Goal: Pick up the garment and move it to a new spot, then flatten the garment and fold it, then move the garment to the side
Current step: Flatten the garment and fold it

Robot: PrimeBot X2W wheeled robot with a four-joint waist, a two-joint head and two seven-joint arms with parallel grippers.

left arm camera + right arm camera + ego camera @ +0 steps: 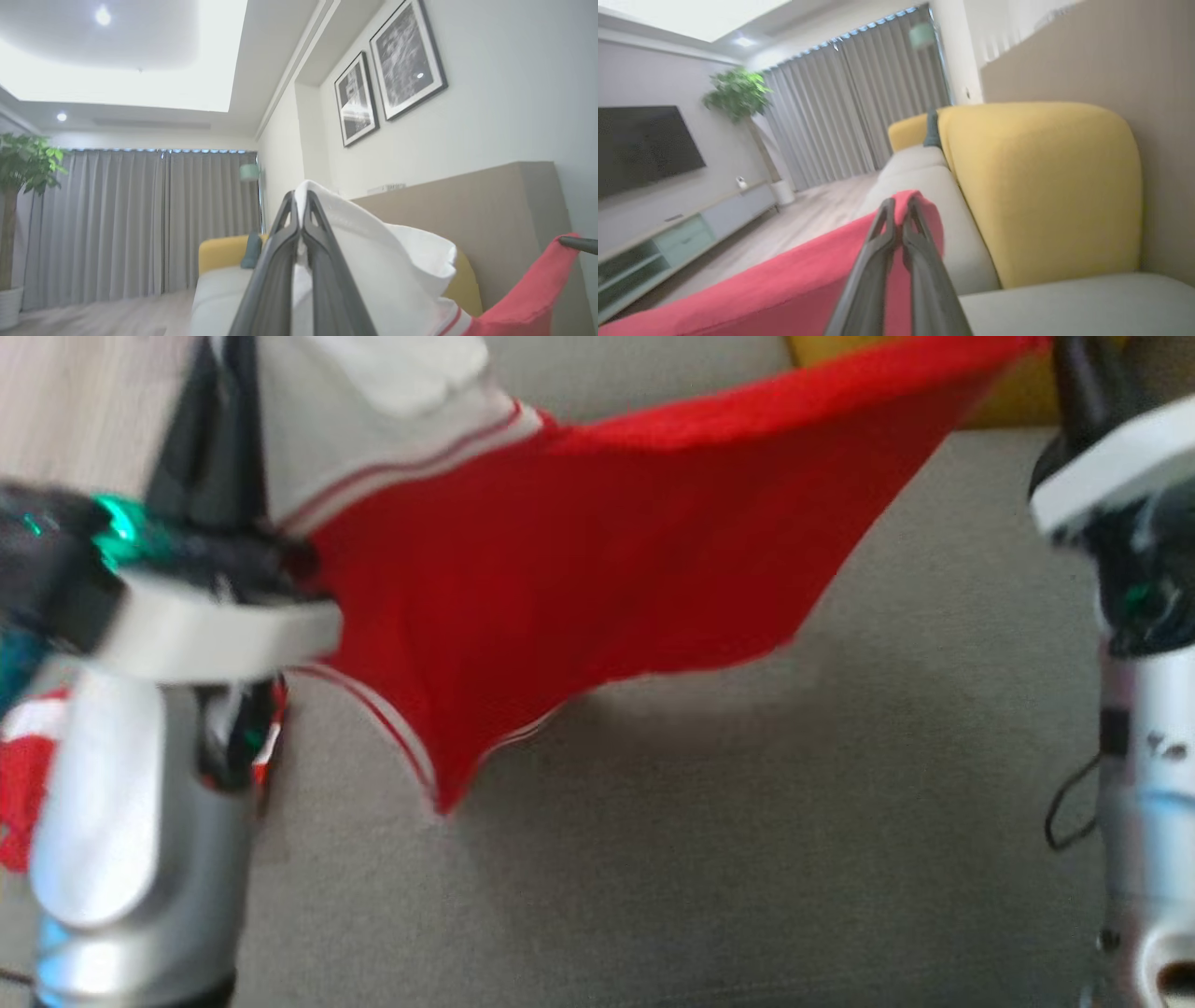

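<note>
Left gripper (pixel 301 205) and right gripper (pixel 899 207) each pinch an end of the red-and-white garment (pixel 579 569), stretched above the grey sofa seat (pixel 747 840).

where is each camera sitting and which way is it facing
Head view: on the head, looking down at the grey sofa seat with the red and white garment stretched above it; left arm and right arm at the sides.
Left wrist view: on the left wrist, facing up toward curtains and framed pictures; left gripper shut on the garment's white part.
Right wrist view: on the right wrist, looking along the yellow backrest; right gripper shut on the red edge.
Shared: both wrist views show the curtains and plant.
</note>
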